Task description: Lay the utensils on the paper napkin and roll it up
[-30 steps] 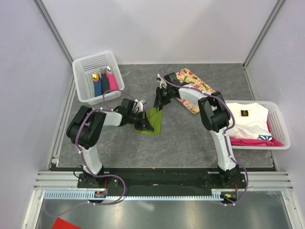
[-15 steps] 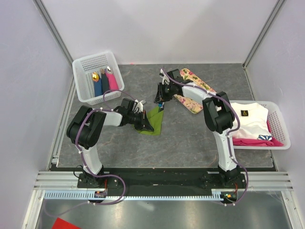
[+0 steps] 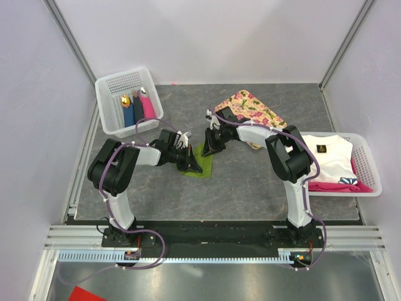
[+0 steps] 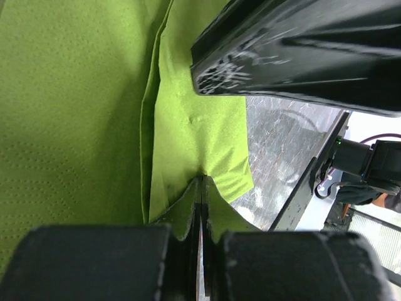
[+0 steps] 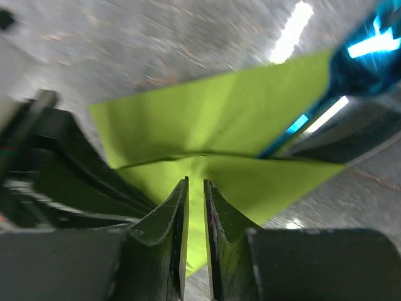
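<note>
The paper napkin [image 3: 203, 165] [image 4: 75, 94] [image 5: 219, 119] lies partly folded over itself on the grey table, between my two grippers. At its left side my left gripper [image 3: 195, 166] [image 4: 202, 180] is shut, its tips pinching a puckered fold. From above, my right gripper [image 3: 208, 149] [image 5: 195, 183] points down at the napkin's upper fold. Its jaws stand a narrow slit apart, with green showing through the gap. A bright blue utensil [image 5: 299, 127] pokes out from under the fold at the right. The silvery utensil is hidden.
A pink-flowered tray [image 3: 250, 108] lies behind the right arm. A white basket [image 3: 108, 94] at the back left holds dark blue and pink bundles [image 3: 139, 108]. Another basket [image 3: 371, 172] at the right holds white and pink cloths [image 3: 326, 157].
My right gripper came toward me onto the napkin, uncovering the tray. The green patch looks smaller and more folded. The left arm has not moved.
</note>
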`<state>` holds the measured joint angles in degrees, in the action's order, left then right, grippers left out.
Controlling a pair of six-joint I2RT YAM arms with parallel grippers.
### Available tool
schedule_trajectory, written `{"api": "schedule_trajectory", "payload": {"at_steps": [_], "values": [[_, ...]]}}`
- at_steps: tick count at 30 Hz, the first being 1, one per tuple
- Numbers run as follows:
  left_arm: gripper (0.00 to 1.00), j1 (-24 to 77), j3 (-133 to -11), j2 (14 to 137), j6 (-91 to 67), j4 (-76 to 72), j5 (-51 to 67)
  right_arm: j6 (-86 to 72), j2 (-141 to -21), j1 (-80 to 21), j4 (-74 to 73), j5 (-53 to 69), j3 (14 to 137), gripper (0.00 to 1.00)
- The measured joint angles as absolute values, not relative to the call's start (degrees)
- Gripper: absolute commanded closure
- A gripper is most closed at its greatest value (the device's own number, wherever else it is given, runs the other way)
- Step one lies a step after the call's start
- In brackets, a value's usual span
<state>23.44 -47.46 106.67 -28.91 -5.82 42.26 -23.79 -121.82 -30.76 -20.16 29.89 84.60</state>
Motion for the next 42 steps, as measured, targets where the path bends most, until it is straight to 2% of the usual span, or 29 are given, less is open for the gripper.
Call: {"api": "schedule_trajectory", "payload": {"at_steps": [5,7,15,17,22,24,26,33,42], "values": [[0.97,23.44,-47.46,106.67,-28.91,-5.76,42.3,-23.68,-121.84,-30.74,-19.68,29.26,83.05,0.81],[0.93,23.44,-47.46,106.67,-28.91,-5.78,42.35,-23.55,-121.99,-30.74,-19.29,28.77,83.05,0.82],[0.66,22.04,-44.64,102.61,-28.86,-5.43,41.95,-23.53,-122.54,-30.89,-17.37,29.63,82.3,0.85],[0.63,19.99,-43.09,99.77,-28.84,-4.03,41.95,-23.55,-122.54,-30.89,-17.06,29.85,82.11,0.86],[0.46,12.58,-42.17,92.82,-27.55,1.58,39.99,-23.18,-122.54,-30.92,-16.49,30.22,81.76,0.89],[0.42,10.13,-42.13,90.39,-26.89,3.95,38.48,-22.72,-122.54,-30.98,-16.29,30.3,81.73,0.89],[0.33,8.25,-42.0,88.88,-26.63,5.72,36.95,-22.24,-122.54,-31.14,-15.86,30.35,81.58,0.9],[0.29,6.22,-41.82,91.15,-26.5,9.34,32.84,-20.25,-122.54,-31.81,-14.09,30.85,81.01,0.92],[0.36,9.26,-44.88,93.91,-26.59,9.76,31.79,-17.67,-122.54,-32.53,-13.52,31.22,80.93,0.93]]}}
